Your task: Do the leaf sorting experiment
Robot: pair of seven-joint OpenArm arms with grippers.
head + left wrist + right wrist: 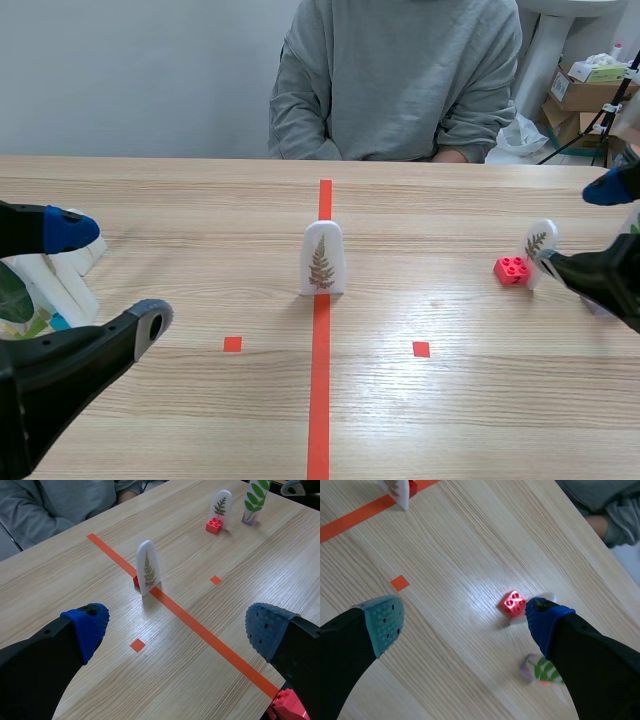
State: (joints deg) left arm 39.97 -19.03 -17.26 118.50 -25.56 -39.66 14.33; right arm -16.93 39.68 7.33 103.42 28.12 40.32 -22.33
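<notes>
On centre tape line [320, 400]: fern card [323, 258] upright, long axis vertical, leaf face toward robot. Prob. the reference sample. Well to its right: 2nd fern card [538, 245], also upright, propped on red brick [511, 269] as stand. R gripper [465, 620] well above the table, jaws apart, nothing held. L gripper [180, 630] likewise apart, empty.

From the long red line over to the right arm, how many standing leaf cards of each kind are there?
Fern cards: 2
Green leaflet card: 1
Total: 3
</notes>
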